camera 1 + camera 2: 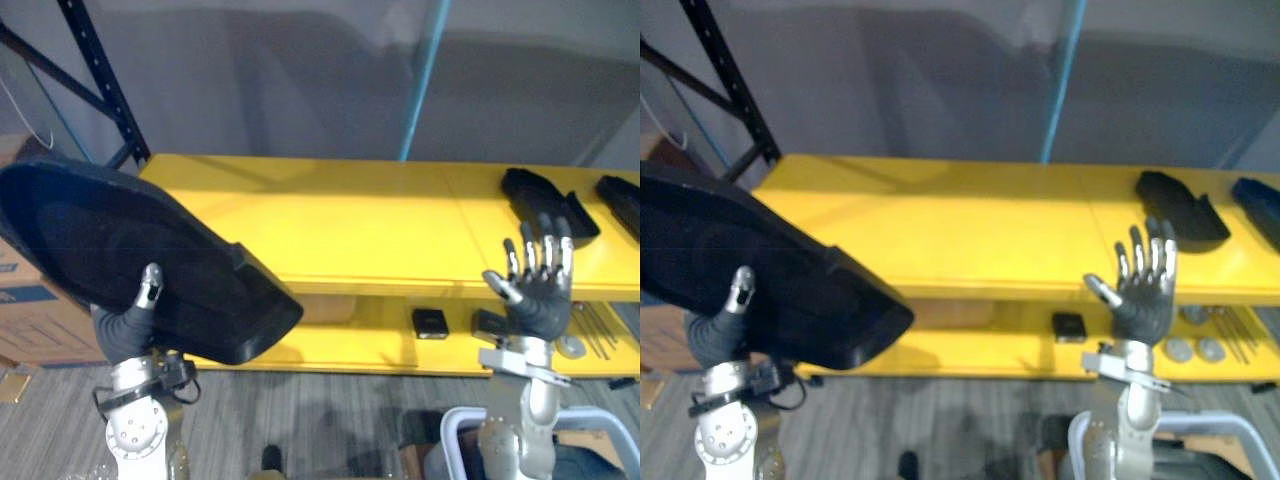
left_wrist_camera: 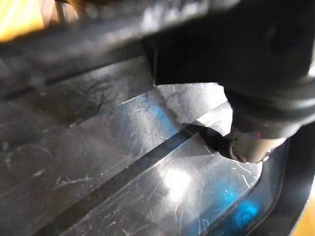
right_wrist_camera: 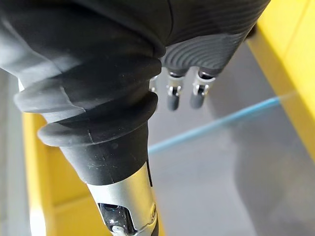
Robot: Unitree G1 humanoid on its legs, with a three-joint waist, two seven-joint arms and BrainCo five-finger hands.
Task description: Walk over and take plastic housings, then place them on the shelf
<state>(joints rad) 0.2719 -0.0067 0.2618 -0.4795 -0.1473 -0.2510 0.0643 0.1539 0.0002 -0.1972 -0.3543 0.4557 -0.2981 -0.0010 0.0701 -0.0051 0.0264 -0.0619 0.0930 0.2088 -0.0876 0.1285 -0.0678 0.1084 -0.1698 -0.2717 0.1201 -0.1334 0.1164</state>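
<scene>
Left hand [image 1: 126,330] near, thumb pinching the big black plastic housing [image 1: 130,245] aloft; right hand [image 1: 540,295] spread, empty; best lower it flat onto the yellow shelf [image 1: 350,220], clear of shelved housings [image 1: 548,200] far right.

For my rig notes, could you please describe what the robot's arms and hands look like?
The left arm and right arm are silver-grey metal with rounded joints. The left hand and right hand wear dark ribbed covers over the back and wrist, and their silver fingers have dark tips.
</scene>
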